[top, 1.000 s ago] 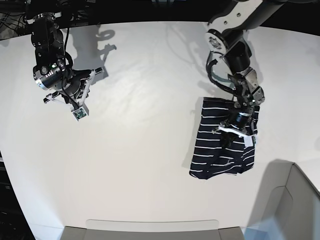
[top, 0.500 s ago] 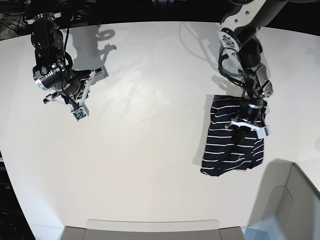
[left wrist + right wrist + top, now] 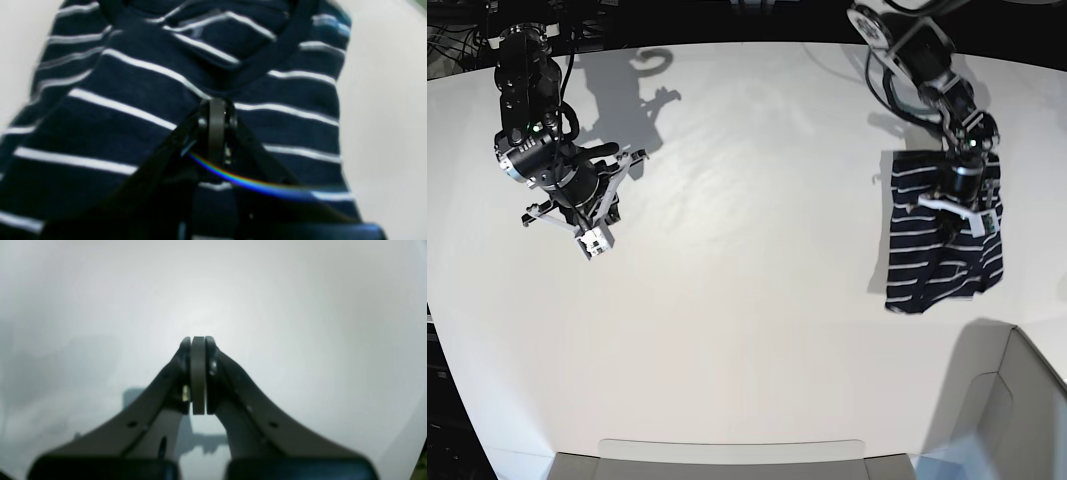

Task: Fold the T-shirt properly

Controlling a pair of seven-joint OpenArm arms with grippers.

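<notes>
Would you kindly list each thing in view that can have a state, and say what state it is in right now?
T-shirt: folded into a compact bundle, lying on the table near its right edge in the base view.
Left gripper: shut, tips against the shirt fabric just below the collar.
Right gripper: shut, holding nothing, over bare table.

In the left wrist view the T-shirt (image 3: 140,133) is soft with blur and runs off the top, left and bottom edges, so its outline cannot be traced there. The left claw (image 3: 217,110) hides the cloth just under its tips, and whether any fabric is pinched cannot be told. In the base view the left claw (image 3: 955,205) covers the far part of the T-shirt (image 3: 937,270).
</notes>
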